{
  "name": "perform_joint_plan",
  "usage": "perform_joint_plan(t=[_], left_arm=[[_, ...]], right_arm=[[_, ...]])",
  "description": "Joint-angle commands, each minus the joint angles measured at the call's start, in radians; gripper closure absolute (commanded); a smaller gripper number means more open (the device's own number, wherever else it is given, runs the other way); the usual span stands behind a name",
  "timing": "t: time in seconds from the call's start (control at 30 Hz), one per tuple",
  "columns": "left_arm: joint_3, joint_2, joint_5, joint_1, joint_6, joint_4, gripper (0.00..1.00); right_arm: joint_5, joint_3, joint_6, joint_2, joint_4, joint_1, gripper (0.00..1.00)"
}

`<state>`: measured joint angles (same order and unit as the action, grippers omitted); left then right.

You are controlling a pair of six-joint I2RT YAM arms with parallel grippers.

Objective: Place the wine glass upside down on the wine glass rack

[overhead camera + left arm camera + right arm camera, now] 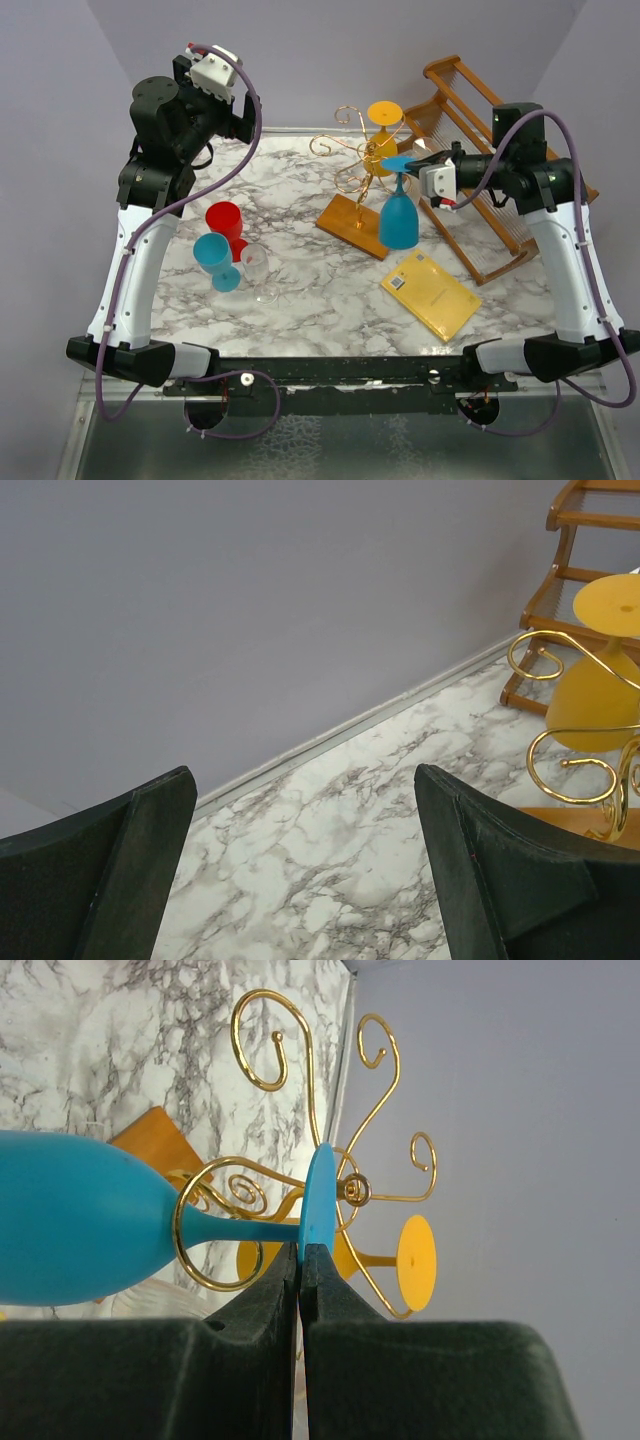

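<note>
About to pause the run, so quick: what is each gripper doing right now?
Left gripper: open, holding nothing.
Right gripper: closed on the foot of the blue wine glass, which hangs upside down at the gold wire rack.

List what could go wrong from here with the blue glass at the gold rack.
1. The right gripper pinches only the thin edge of the blue wine glass foot, so the glass may slip or swing.
2. The stem sits inside a curl of the wine glass rack; a crooked pull could drag or tip the light wire stand.
3. The yellow glass hangs nearby and might get bumped.
</note>
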<state>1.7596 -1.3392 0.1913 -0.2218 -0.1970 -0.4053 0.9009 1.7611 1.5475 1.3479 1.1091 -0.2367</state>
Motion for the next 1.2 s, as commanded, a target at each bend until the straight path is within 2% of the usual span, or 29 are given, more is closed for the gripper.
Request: perform_joint_plan(t=[0.0,0.73,1.17], left_arm=[[0.014,0.025,-0.001,0.007,-0.011,0.020,0.06],[0.005,0.041,0.005,0.006,-0.022,0.013,0.06],[-0.003,0.044,0.005,0.007,-0.032,0.009,0.06]], right_arm=[[-0.058,-0.020,-0.024,-0.029,0.007,-0.006,0.99],[-0.131,-0.110,-0.039,-0.071,0.002,-0.006,0.96],[-0.141,-0.121,-0.040,-0.083,0.016,-0.006,0.89]])
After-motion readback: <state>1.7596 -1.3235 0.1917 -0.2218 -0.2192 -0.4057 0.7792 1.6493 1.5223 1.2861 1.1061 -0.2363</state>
